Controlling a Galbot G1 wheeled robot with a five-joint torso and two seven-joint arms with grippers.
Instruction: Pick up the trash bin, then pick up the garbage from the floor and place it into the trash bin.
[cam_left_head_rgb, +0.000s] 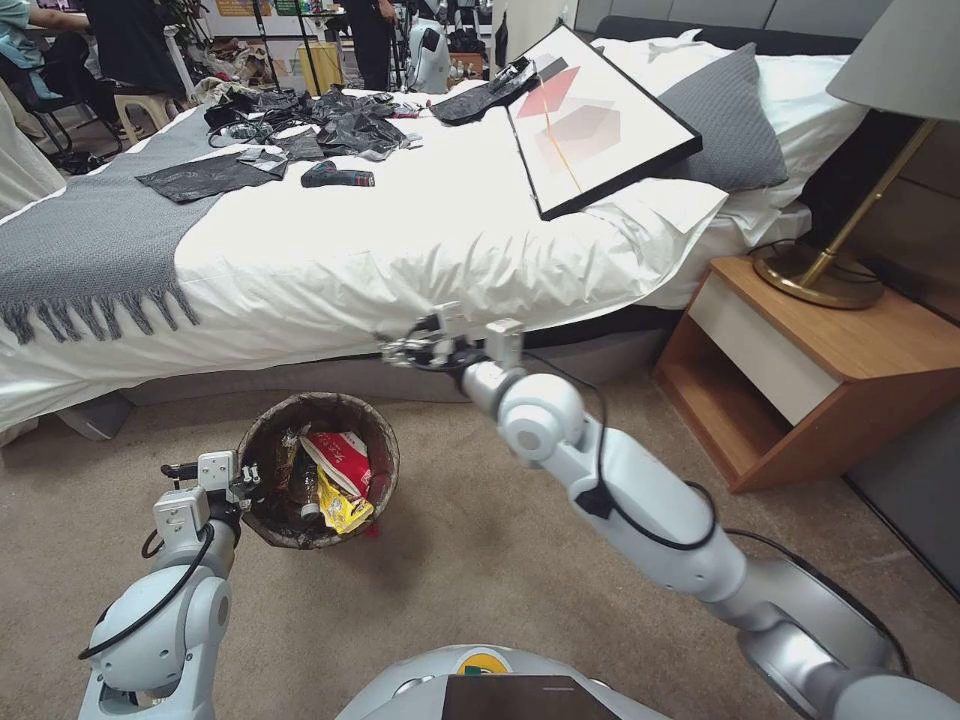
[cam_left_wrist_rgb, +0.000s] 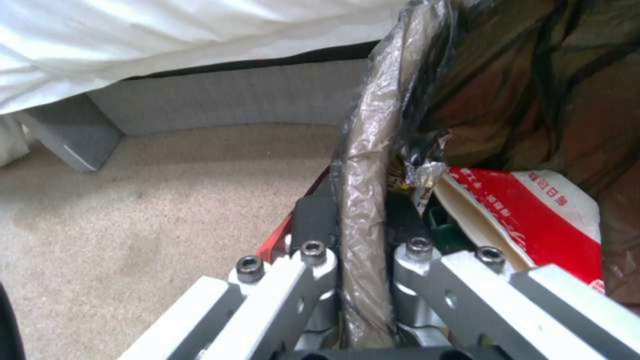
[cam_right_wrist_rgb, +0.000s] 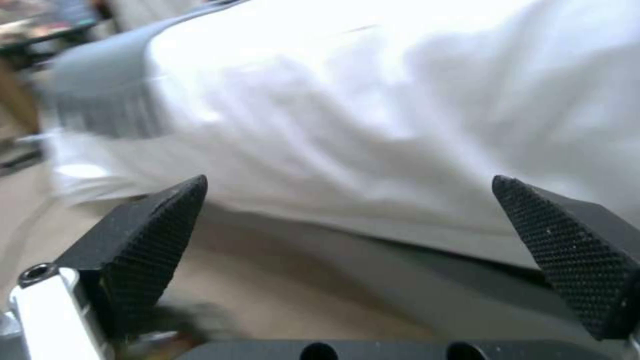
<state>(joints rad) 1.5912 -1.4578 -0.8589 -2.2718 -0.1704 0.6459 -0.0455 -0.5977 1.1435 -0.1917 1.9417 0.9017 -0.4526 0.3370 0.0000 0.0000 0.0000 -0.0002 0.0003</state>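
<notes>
The trash bin, round and lined with a dark brown bag, hangs just above the carpet in front of the bed, at the left of the head view. My left gripper is shut on its left rim; the left wrist view shows the bagged rim pinched between the fingers. Inside lies garbage: a red-white wrapper, a yellow wrapper and dark pieces. The red-white wrapper also shows past the rim. My right gripper is raised near the bed's edge, open and empty, its black pads wide apart.
A bed with white duvet, grey throw, a framed picture, black bags and a dark tool spans the back. A wooden nightstand with a brass lamp stands at the right. Bare beige carpet lies around the bin.
</notes>
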